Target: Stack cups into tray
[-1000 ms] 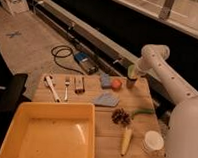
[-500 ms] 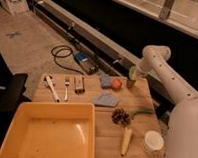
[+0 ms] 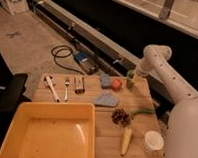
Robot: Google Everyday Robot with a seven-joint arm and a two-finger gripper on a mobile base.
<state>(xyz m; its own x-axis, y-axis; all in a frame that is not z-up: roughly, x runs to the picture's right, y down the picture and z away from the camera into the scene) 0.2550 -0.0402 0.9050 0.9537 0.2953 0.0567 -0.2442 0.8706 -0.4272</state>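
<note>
We see the gripper [image 3: 132, 74] at the far edge of the wooden table [image 3: 108, 144], right at the pale translucent green plastic cup [image 3: 130, 83]. Whether it's apart or clamped, we cannot tell. The large shallow yellow plastic tray [image 3: 21, 111] sits front-left, well apart. Risk: an off-centre grab tips the cup against the orange ball [image 3: 116, 84] just beside it.
</note>
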